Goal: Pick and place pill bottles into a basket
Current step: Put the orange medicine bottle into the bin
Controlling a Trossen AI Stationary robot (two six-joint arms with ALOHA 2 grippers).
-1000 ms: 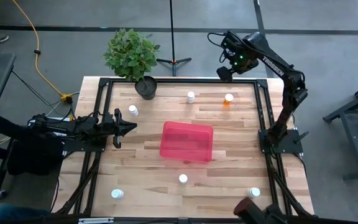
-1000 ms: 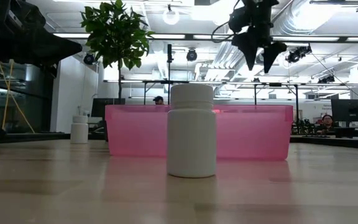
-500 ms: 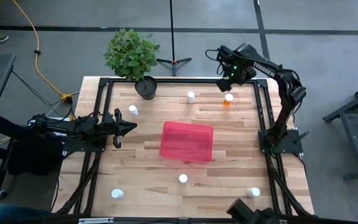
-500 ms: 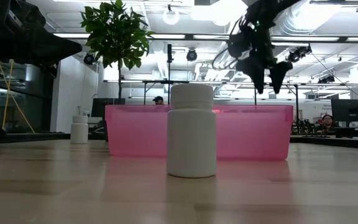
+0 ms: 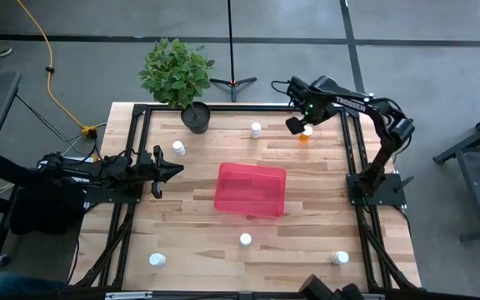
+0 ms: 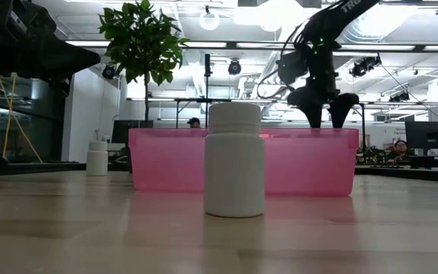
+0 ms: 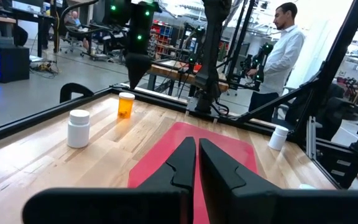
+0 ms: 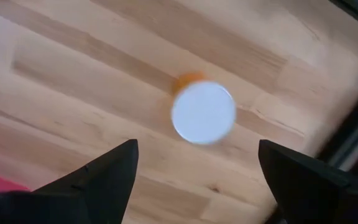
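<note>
1 right claw (image 5: 298,127), wide, now lower, over orange pill bottle (image 5: 307,133); left claw (image 5: 176,170) narrow, unmoved.

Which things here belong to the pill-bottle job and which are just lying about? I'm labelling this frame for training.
Belongs to the job:
- basket
- orange pill bottle, under the open right gripper
- white pill bottles

Just lying about:
- potted plant
- left gripper, shut, waiting at the table's left
</note>
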